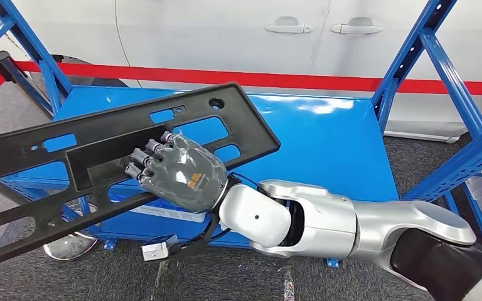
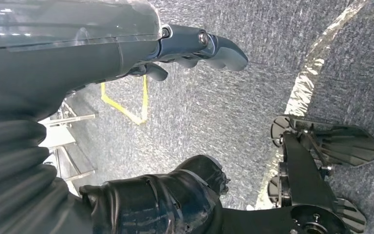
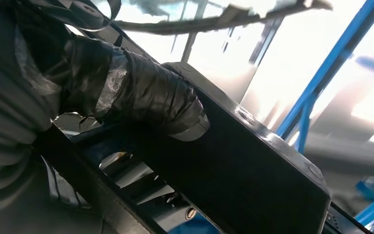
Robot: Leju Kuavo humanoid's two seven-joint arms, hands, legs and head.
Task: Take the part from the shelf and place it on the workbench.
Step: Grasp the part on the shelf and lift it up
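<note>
Black plastic part (image 1: 100, 157) gripped mid-length by right robot hand (image 1: 179, 169), tilted over blue surface (image 1: 326, 144), near end overhanging left. Left robot hand (image 2: 195, 46) hangs, holding nothing, fingers loosely curled.

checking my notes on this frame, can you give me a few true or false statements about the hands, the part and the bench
1. The right hand grips the long black plastic panel. True.
2. The panel lies flat on the floor. False: it is held tilted above the blue workbench.
3. The left hand holds a part. False: it holds nothing, over grey carpet.
4. A white car stands behind the workbench. True.
5. The panel is solid. False: it has cutouts.
</note>
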